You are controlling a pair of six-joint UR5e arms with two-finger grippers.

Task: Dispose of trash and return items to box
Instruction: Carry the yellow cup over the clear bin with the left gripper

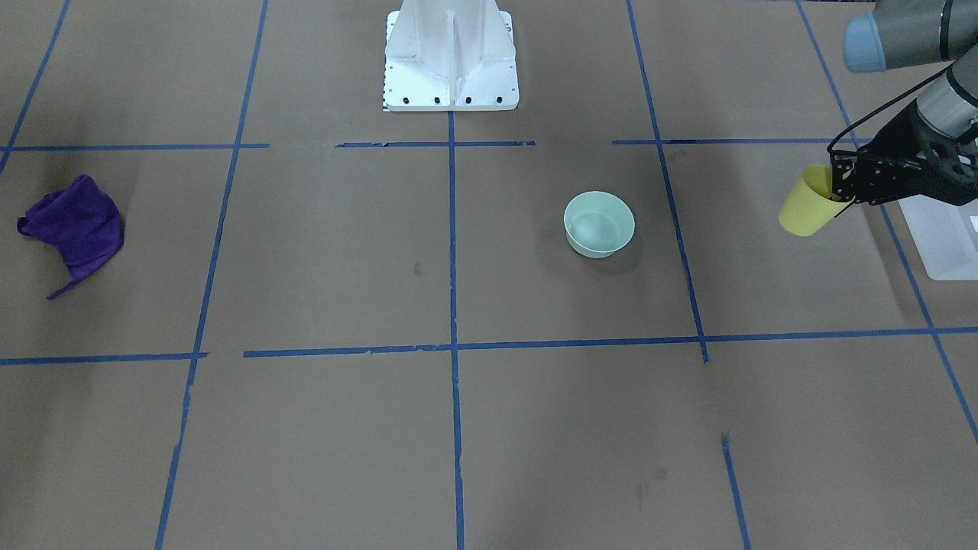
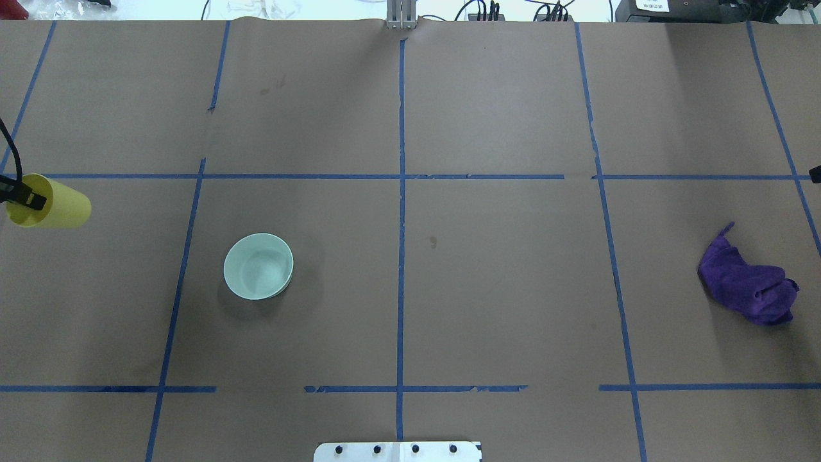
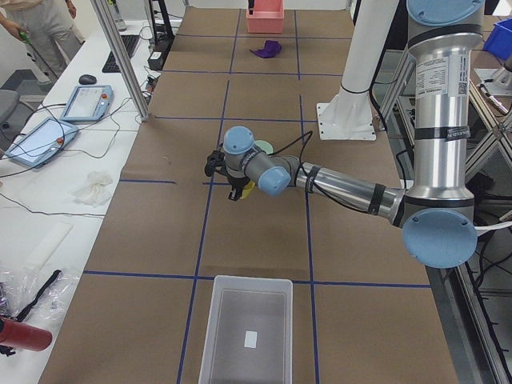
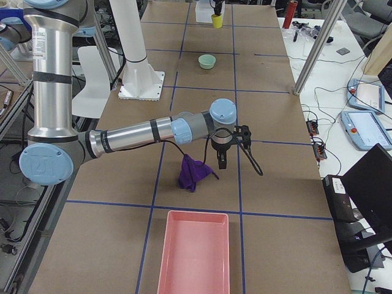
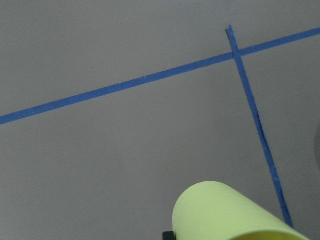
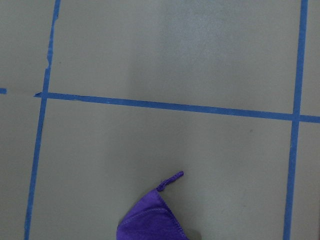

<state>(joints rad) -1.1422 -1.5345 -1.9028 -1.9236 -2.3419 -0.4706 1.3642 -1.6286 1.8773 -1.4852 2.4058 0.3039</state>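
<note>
My left gripper (image 1: 840, 187) is shut on the rim of the yellow cup (image 1: 806, 208) and holds it tilted above the table, beside the frosted white box (image 1: 943, 237). The cup also shows at the left edge of the overhead view (image 2: 50, 203) and in the left wrist view (image 5: 225, 215). The mint-green bowl (image 2: 258, 265) stands upright and empty on the table, apart from both arms. My right gripper (image 4: 222, 154) hangs just beyond the purple cloth (image 4: 195, 173); I cannot tell whether it is open or shut.
The white box (image 3: 248, 336) sits at the table's end on my left. A pink bin (image 4: 195, 251) sits at the end on my right. The white robot pedestal (image 1: 451, 61) stands at the table's middle edge. Blue tape lines grid the brown table.
</note>
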